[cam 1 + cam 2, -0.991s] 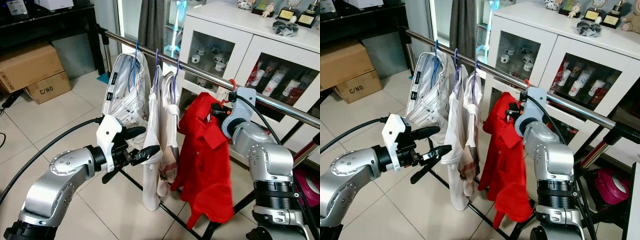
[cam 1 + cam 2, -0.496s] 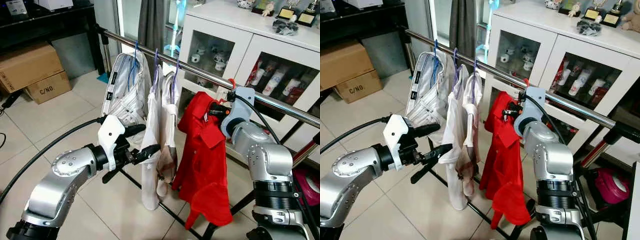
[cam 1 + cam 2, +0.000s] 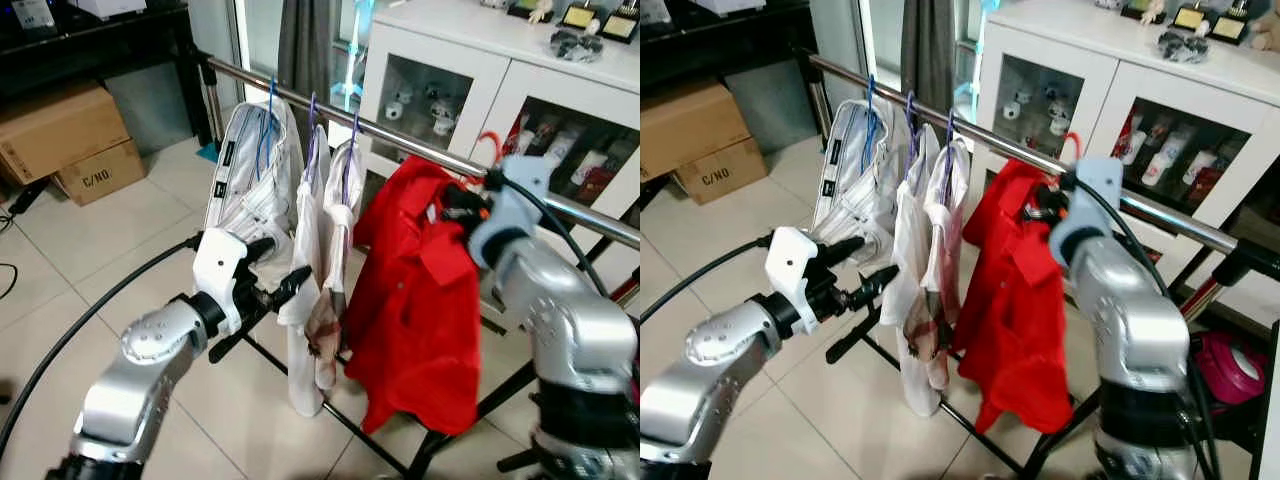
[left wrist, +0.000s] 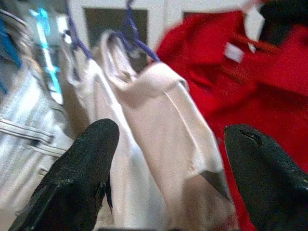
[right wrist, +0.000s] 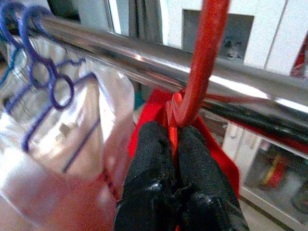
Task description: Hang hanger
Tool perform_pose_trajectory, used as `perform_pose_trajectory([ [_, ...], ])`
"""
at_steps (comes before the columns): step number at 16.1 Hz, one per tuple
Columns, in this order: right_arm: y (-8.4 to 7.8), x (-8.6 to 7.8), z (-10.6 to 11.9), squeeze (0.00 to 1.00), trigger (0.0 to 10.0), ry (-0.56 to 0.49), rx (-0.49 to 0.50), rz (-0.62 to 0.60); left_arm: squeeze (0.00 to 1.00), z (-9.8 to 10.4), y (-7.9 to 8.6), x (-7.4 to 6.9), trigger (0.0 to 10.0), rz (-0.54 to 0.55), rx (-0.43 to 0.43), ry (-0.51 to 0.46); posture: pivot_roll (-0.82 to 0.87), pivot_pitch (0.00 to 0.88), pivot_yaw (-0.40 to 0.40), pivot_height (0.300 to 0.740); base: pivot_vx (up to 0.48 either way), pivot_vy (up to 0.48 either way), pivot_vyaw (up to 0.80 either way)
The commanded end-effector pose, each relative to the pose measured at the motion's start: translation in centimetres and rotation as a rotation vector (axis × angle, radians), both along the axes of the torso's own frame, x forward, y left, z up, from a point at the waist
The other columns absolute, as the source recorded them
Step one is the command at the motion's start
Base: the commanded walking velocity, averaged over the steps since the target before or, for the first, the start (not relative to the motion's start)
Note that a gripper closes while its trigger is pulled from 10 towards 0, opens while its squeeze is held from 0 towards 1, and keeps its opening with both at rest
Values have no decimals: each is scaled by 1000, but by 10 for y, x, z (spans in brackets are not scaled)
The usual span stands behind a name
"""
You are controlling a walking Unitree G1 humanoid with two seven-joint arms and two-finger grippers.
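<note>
A red hanger hook (image 5: 207, 48) rises in front of the chrome rail (image 3: 400, 140), and my right gripper (image 5: 174, 137) is shut on its neck just below the rail. A red shirt (image 3: 420, 300) hangs from this hanger. Seen from the head, the hook (image 3: 487, 142) tops out slightly above the rail beside my right gripper (image 3: 462, 205); whether it rests on the rail I cannot tell. My left gripper (image 3: 285, 265) stands open, holding nothing, with its fingers close against the white garments (image 3: 320, 230) on purple hangers.
A striped garment (image 3: 245, 170) on a blue hanger hangs at the rail's left end. A white glass-door cabinet (image 3: 450, 60) stands right behind the rail. Cardboard boxes (image 3: 60, 130) sit at the far left. The rack's black base bars (image 3: 370, 440) cross the tiled floor.
My right gripper has lifted the red hanger and shirt up and a little to the right along the rail. The left gripper has edged closer to the white garments.
</note>
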State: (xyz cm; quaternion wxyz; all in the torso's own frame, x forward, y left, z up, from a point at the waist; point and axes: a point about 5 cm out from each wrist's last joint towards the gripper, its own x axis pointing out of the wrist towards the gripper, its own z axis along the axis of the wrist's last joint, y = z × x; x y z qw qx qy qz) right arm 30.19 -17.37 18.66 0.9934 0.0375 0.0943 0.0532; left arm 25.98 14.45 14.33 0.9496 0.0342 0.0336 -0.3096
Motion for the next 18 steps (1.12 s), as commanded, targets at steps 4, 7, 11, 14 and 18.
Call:
perform_pose_trajectory([
  [4, 12, -29, -31, 0, 0, 69, -69, 37, 0, -4, 9, -5, 10000, 87, 53, -5, -35, 0, -55, 740, 0, 0, 0],
  [7, 21, -39, -30, 0, 1529, -23, -15, 52, 0, -8, 13, -6, 10000, 155, 26, -17, -42, 0, -49, 740, 0, 0, 0],
  [11, 8, -52, -55, 0, 10000, 52, -62, -76, 0, -18, 3, -15, 10000, 152, -5, 14, -48, 0, -38, 740, 0, 0, -386],
  [14, 1, -55, -61, 0, 10000, 83, -87, -146, 0, -21, 6, -13, 10000, 198, -24, 14, -56, 0, -32, 740, 0, 0, -800],
  [18, 3, -53, -63, 0, 10000, 89, -85, -170, 0, -21, 12, -12, 10000, 223, -10, 9, -48, 0, -33, 740, 0, 0, -800],
])
